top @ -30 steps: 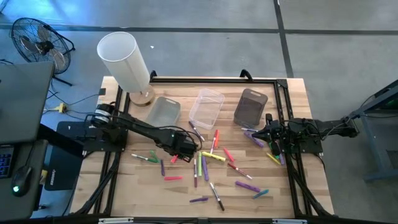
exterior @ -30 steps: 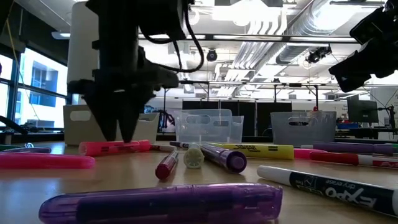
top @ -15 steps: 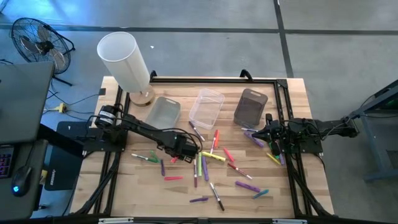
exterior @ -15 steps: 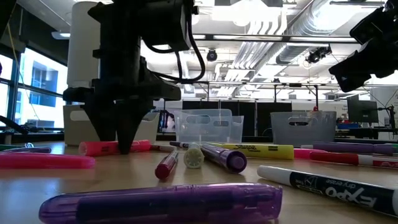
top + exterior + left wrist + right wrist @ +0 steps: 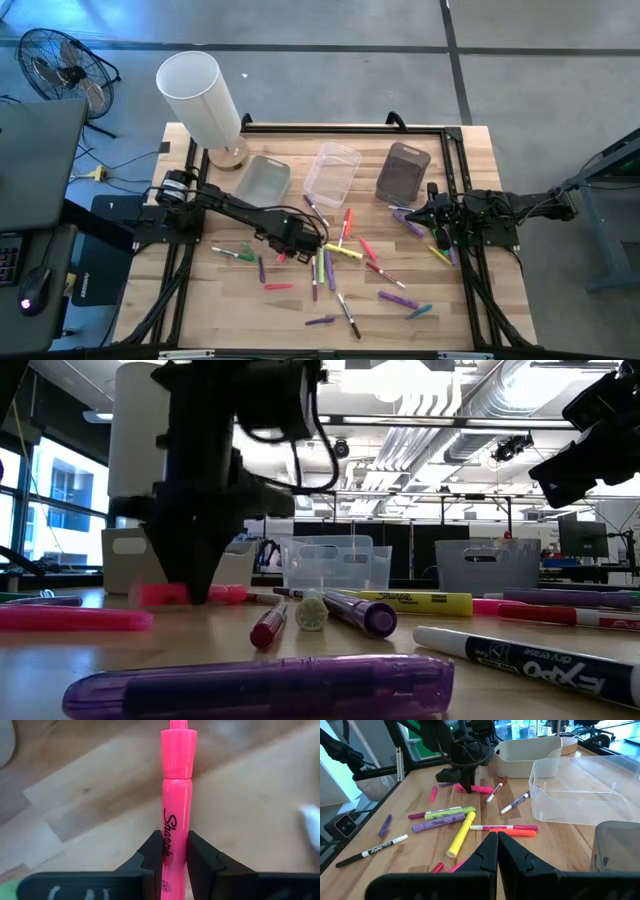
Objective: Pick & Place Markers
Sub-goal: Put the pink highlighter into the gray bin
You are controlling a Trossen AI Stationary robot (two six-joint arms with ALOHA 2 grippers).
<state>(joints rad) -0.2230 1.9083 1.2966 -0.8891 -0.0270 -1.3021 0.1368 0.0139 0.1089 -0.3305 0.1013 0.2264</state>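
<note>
My left gripper is down on the wooden table, and its two fingers press on both sides of a pink Sharpie highlighter that lies flat there. The other markers lie scattered near it, in front of three bins. My right gripper waits with fingers together at the right edge of the table, holding nothing.

The bench was pale matt wood planks; the pink highlighter glossy smooth plastic; the middle bin clear plastic.
</note>
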